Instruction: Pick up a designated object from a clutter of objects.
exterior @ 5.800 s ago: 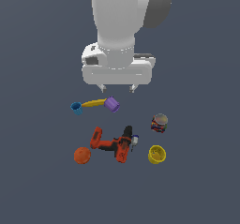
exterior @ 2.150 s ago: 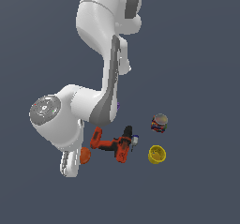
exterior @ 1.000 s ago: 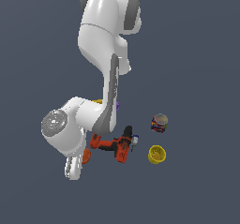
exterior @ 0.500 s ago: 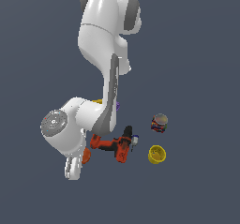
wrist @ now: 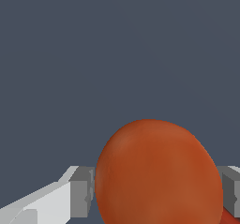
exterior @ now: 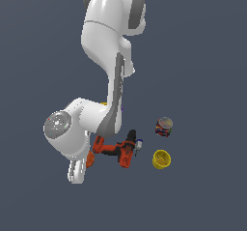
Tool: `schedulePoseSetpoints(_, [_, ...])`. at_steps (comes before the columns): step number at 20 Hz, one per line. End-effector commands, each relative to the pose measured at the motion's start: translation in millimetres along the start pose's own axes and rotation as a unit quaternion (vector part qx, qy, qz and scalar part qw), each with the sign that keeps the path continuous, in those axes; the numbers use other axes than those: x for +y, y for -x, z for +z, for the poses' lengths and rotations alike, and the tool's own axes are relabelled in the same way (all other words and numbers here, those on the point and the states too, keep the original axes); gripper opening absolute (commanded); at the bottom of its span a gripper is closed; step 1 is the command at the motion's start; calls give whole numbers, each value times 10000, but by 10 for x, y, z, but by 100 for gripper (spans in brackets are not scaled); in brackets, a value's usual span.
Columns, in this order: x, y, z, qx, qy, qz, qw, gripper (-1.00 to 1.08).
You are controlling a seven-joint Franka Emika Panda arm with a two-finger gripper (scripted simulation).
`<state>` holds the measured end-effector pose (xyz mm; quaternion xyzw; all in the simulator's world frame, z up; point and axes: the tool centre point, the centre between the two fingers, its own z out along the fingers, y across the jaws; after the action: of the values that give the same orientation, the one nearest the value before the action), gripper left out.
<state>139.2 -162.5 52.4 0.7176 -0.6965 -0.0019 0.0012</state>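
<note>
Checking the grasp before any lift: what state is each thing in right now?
Gripper: fingers either side of the ball, touching it.
Orange ball: between the fingers, mostly hidden in the exterior view.
Drill: lying on its side.
Yellow cup: upright, open end up.
Can: free, apart from the rest.

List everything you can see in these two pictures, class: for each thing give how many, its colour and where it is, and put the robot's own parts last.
Ball: one, orange-red, between the gripper fingers in the wrist view; only a sliver shows beside the arm in the exterior view.
Power drill: one, red and black, lying just to the exterior view's right of the ball.
Cup: one, yellow, to the exterior view's right of the drill.
Can: one, printed with a grey top, behind the yellow cup.
Arm: one, white, reaching down over the clutter.
Gripper: one, a grey finger pad on each side of the ball.
</note>
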Motion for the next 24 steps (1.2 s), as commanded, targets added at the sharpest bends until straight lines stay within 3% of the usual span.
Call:
schedulePoseSetpoints(1, [12, 55, -82, 1, -16, -3, 10000, -100])
schedulePoseSetpoints(10, [184, 438, -549, -4, -17, -3, 10000, -100])
schedulePoseSetpoints(24, [624, 1439, -1800, -4, -19, -2, 10000, -100])
